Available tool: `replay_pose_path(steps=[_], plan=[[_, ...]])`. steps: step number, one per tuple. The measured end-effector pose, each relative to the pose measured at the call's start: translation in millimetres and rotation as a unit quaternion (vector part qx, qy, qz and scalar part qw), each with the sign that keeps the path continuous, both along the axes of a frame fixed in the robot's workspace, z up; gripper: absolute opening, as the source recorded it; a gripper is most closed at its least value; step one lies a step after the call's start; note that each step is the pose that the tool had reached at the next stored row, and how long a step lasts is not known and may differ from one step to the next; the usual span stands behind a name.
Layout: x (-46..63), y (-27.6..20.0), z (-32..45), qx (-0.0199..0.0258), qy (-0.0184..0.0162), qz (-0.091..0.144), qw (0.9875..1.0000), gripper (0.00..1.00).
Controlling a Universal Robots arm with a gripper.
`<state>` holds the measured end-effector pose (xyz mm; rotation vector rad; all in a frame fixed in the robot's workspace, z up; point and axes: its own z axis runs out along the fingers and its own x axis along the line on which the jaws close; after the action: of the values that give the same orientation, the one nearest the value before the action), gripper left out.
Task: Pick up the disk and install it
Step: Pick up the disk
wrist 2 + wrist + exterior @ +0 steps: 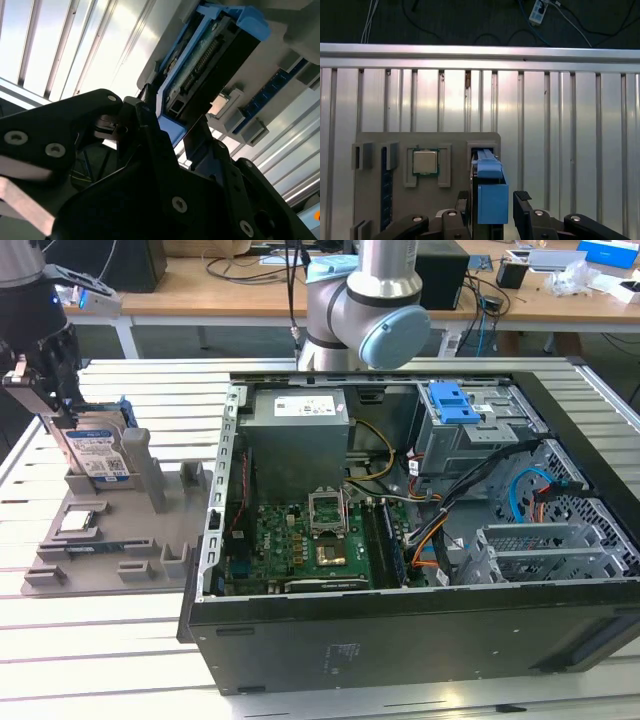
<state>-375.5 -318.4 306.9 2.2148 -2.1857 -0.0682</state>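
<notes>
The disk [98,452] is held upright on edge in a slot of the grey tray [100,550], near the table [120,660] edge at the exterior view's left. A square chip [80,523] is seated flat in another pocket of that tray. The gripper [491,212] is set over the disk's top edge; whether the jaws are clenched on it cannot be told. The opened case [400,630] is laid just beside the tray, with bare slats toward the near edge.

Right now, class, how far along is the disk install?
Done: the tool is at the disk, straddling it. In hand: the pickup; the disk stands upright in its tray slot, grip unclear. Left: it is not yet lifted, nor in the open case.
</notes>
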Motion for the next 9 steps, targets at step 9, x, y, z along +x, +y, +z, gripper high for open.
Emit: replay_pose_path(steps=[9], plan=[[-0.9, -1.7, -13.4, -0.0045, 0.0, 0.002, 1.0, 0.48]])
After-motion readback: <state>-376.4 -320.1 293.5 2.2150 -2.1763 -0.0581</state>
